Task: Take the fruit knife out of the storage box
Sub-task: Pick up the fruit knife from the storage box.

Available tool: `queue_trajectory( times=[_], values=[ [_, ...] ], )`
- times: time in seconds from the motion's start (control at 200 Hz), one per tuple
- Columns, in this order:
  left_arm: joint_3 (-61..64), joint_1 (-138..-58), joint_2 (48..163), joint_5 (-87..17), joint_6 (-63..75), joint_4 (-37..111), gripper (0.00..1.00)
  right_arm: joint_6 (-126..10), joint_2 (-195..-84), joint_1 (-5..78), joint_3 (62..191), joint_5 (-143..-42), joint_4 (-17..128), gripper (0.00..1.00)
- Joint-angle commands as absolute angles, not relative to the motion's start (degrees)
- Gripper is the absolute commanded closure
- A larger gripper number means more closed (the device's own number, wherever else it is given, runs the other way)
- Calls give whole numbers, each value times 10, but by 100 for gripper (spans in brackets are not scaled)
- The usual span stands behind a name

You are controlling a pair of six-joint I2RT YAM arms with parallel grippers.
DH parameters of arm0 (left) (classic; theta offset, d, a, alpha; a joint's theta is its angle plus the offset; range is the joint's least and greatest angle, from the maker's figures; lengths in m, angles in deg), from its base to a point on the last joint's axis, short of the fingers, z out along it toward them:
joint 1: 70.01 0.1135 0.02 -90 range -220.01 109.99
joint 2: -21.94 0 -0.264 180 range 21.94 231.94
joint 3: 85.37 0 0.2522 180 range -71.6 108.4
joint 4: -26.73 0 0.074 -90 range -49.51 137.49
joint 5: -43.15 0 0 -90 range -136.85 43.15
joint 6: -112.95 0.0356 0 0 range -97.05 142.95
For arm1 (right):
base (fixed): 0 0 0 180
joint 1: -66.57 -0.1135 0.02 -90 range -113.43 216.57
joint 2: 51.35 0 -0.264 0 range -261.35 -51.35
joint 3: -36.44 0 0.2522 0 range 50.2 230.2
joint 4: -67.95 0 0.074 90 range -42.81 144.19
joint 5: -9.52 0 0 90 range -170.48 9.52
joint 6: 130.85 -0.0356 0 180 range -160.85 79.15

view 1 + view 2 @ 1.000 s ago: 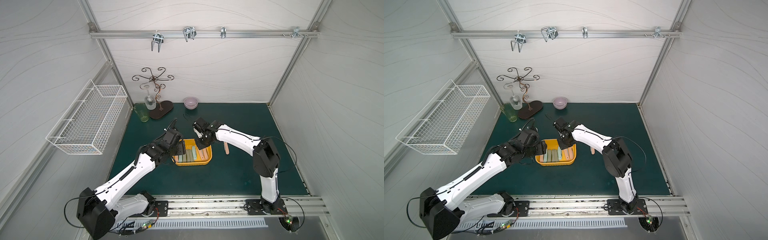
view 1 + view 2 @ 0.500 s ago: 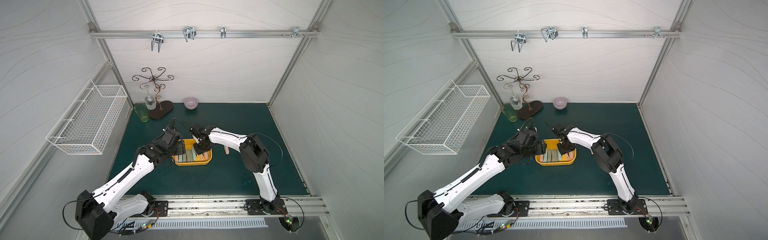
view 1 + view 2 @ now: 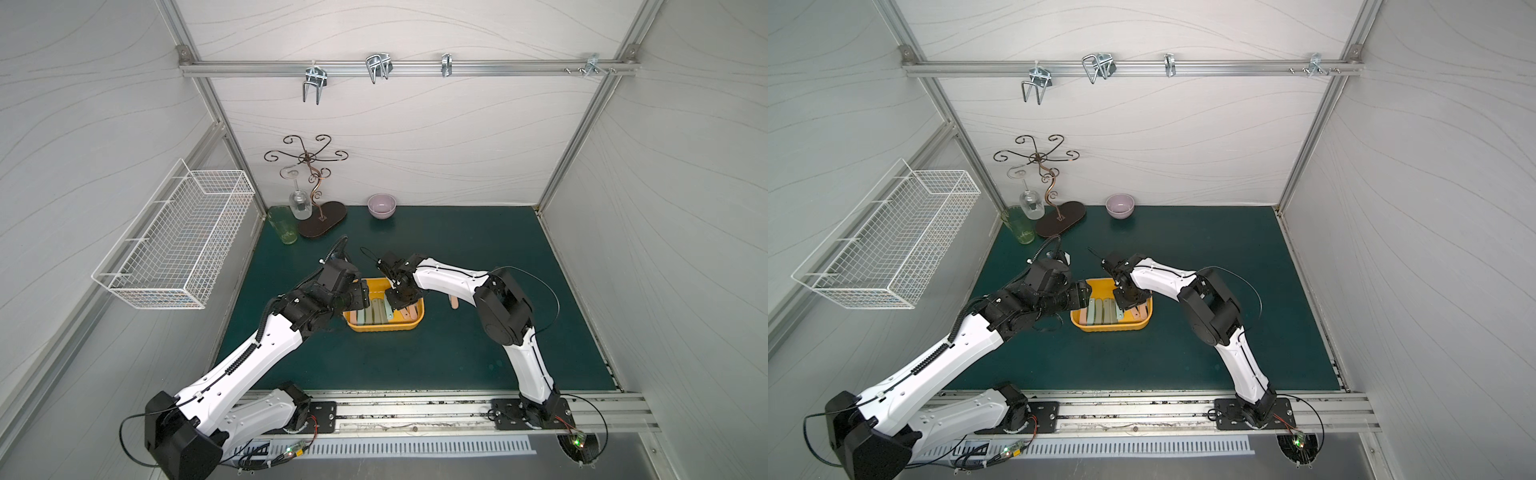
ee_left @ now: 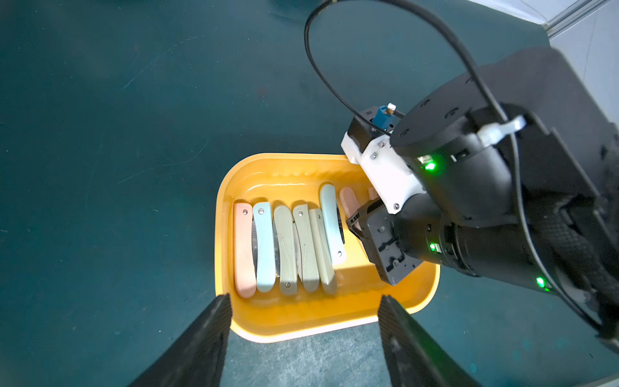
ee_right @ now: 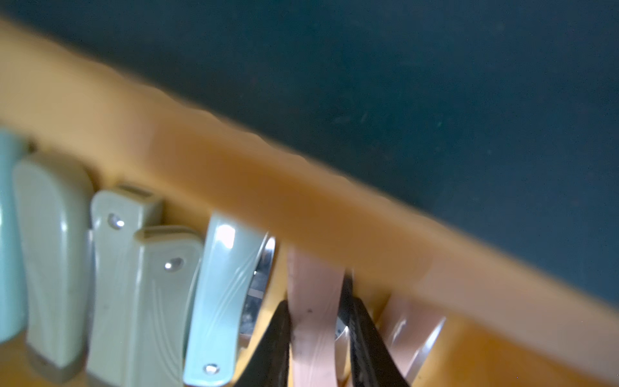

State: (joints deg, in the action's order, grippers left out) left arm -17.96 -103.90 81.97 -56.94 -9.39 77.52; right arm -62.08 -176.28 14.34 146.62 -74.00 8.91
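The right end effector [image 5: 316, 301], lower centre of frame, grips the pink fruit knife [image 5: 313, 274] inside the storage box [image 4: 284, 321]; the left end effector [image 4: 304, 298] hangs open well above it.

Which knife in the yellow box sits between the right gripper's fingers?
The pink knife next to the tilted light-blue knife: the right gripper has a finger on each side of it alone.

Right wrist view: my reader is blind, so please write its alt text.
Two black fingers of the right gripper pinch a pink fruit knife inside the yellow storage box. A pale-blue folded knife and green ones lie beside it; dark green table beyond.
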Motion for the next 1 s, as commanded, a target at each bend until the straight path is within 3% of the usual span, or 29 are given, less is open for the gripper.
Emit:
queue_trajectory(
  times=[0.0, 0.225, 0.996],
  values=[
    [-177, -1036, 808, -579, -87, 771, 28, -630, -1787, 136, 1456, -733, 79, 81],
    [-180, -1036, 805, -576, -86, 769, 28, -630, -1762, 131, 1453, -729, 74, 97],
    [-180, -1036, 805, -576, -88, 761, 28, -624, -1703, 127, 1492, -715, 45, 97]
  ],
)
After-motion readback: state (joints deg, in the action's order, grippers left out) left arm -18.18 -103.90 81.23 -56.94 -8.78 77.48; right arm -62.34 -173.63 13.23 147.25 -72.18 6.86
